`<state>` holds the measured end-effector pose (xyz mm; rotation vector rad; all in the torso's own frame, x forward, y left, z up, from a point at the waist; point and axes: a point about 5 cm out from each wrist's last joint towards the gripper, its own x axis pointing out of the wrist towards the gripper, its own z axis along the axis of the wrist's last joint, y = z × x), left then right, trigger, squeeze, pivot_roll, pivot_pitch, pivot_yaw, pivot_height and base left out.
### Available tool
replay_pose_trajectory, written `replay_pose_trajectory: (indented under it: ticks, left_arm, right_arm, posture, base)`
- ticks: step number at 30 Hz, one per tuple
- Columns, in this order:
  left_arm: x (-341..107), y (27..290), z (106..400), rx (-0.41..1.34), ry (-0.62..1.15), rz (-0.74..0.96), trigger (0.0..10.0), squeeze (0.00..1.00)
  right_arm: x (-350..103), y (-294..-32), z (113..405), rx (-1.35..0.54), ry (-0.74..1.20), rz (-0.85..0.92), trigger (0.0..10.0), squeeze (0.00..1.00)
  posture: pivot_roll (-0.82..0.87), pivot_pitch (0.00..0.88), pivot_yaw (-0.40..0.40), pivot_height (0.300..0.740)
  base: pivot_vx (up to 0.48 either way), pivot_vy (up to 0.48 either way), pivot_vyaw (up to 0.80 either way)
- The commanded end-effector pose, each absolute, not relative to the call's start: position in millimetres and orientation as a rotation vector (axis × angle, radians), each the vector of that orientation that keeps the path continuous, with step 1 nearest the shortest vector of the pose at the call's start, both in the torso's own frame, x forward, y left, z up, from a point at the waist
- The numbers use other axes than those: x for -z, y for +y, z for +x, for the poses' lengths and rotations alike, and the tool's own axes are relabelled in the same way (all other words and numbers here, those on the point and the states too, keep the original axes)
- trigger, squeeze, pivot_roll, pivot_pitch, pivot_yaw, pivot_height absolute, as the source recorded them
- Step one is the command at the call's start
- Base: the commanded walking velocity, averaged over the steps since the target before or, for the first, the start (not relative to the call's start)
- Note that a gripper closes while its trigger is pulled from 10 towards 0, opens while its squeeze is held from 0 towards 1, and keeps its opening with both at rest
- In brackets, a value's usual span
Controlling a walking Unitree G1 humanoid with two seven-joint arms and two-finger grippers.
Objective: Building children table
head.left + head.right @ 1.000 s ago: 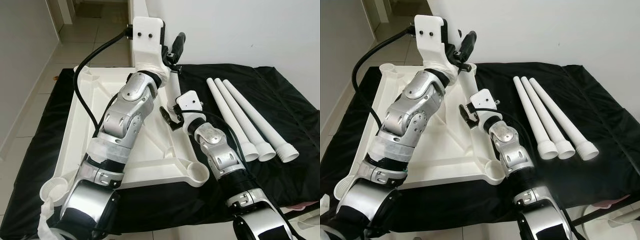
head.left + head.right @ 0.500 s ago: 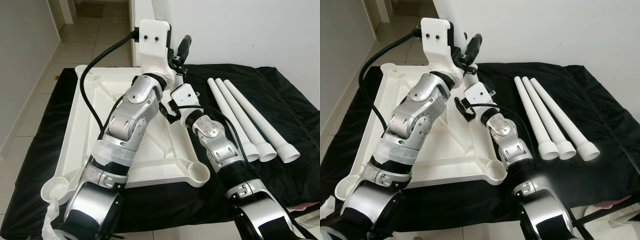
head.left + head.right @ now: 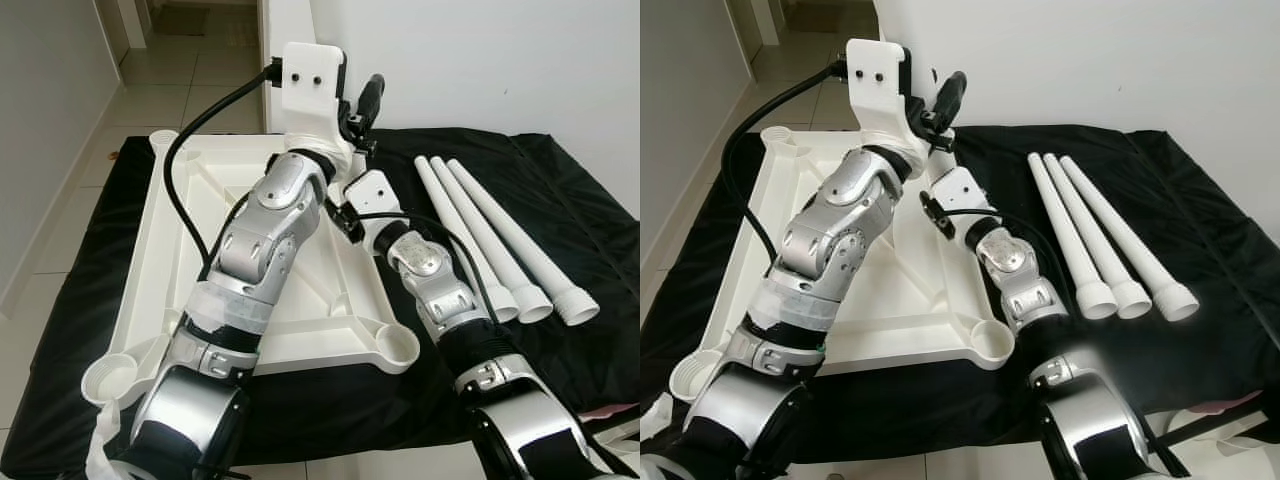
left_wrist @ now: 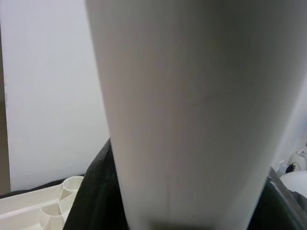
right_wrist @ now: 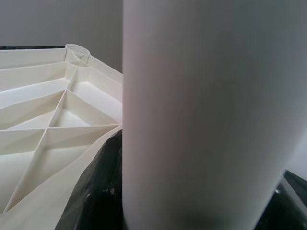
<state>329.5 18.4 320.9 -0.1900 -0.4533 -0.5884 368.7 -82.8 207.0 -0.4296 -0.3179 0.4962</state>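
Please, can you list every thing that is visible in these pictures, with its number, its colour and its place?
Upside-down ribbed plastic tabletop: one, white, lying on the black sheet to the left, a round leg socket at each visible corner.
Loose tapered plastic table legs: three, white, lying side by side on the sheet to the right of the tabletop, wide ends nearest the robot.
Fourth plastic table leg: one, white, held up at the far right corner of the tabletop, between the two arms.
Black sheet: one, spread on a raised table under everything.
Tiled floor: pale, to the left.
Wall: white, behind.
Left gripper: one, black, raised at the leg's upper part.
Right gripper: one, black, lower on the leg.
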Motion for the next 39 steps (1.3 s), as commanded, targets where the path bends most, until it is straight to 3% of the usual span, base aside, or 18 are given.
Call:
replay_pose_trajectory:
  ticks: [1,3,4,5,6,7,17,18,35,36,37,39]
  left_arm:
    - [-326.8,13.1,323.1,0.631,-0.484,-0.171,10.0,0.0]
    - [-326.3,12.1,322.7,0.633,-0.482,-0.168,10.0,0.0]
    - [-326.1,11.8,322.5,0.634,-0.482,-0.169,10.0,0.0]
    - [-326.1,11.8,322.5,0.634,-0.482,-0.169,10.0,0.0]
    - [-326.0,11.7,322.3,0.637,-0.483,-0.176,10.0,0.76]
    - [-325.9,11.5,321.6,0.645,-0.484,-0.191,10.0,1.0]
    - [-328.9,14.4,321.7,0.637,-0.505,-0.191,10.0,1.0]
    - [-329.3,14.3,321.5,0.64,-0.505,-0.195,10.0,0.0]
    - [-325.1,33.0,323.6,0.605,-0.483,-0.315,10.0,0.0]
    - [-319.8,36.9,323.5,0.601,-0.473,-0.311,10.0,0.0]
    - [-317.4,39.0,323.1,0.598,-0.47,-0.314,10.0,0.0]
    - [-313.0,42.4,323.1,0.593,-0.455,-0.32,10.0,0.0]
  right_arm:
    - [-204.9,-78.0,367.9,-0.521,-0.321,-0.447,0.0,0.0]
    - [-204.7,-78.7,368.5,-0.51,-0.318,-0.444,0.0,0.0]
    - [-204.2,-79.3,368.6,-0.501,-0.314,-0.435,1.4,0.0]
    - [-204.2,-79.3,368.6,-0.501,-0.314,-0.435,1.4,0.0]
    - [-203.9,-79.9,368.8,-0.491,-0.31,-0.425,4.6,0.0]
    - [-203.4,-80.8,369.1,-0.479,-0.301,-0.405,10.0,0.0]
    - [-196.3,-87.3,371.9,-0.388,-0.233,-0.278,10.0,0.0]
    - [-196.0,-88.1,372.3,-0.374,-0.226,-0.251,10.0,0.0]
    - [-189.1,-116.3,378.1,-0.181,-0.142,-0.065,10.0,0.0]
    - [-189.2,-119.0,377.4,-0.173,-0.15,-0.056,2.8,0.0]
    - [-189.5,-119.8,376.8,-0.169,-0.155,-0.046,0.0,0.0]
    - [-190.0,-121.2,376.0,-0.16,-0.16,-0.022,0.0,0.0]
  posture:
    - [0.0,0.023,-0.025,0.74]
    - [0.0,0.023,-0.025,0.74]
    - [-0.01,0.022,-0.026,0.74]
    - [-0.01,0.022,-0.026,0.74]
    - [-0.01,0.022,-0.026,0.74]
    - [-0.01,0.022,-0.025,0.74]
    - [-0.01,0.023,-0.024,0.74]
    - [-0.01,0.023,-0.024,0.74]
    - [-0.02,0.026,-0.023,0.74]
    - [-0.02,0.026,-0.023,0.74]
    - [-0.01,0.028,-0.024,0.74]
    - [-0.01,0.028,-0.024,0.74]
  base:
    - [0.0,0.0,0.0]
    - [0.0,0.0,0.0]
    - [0.0,0.0,0.0]
    - [0.0,0.0,0.0]
    - [0.0,0.0,0.0]
    - [0.0,0.0,0.0]
    - [0.0,0.0,0.0]
    - [0.0,0.0,0.0]
    - [0.0,0.0,0.0]
    - [0.0,0.0,0.0]
    - [0.0,0.0,0.0]
    - [0.0,0.0,0.0]
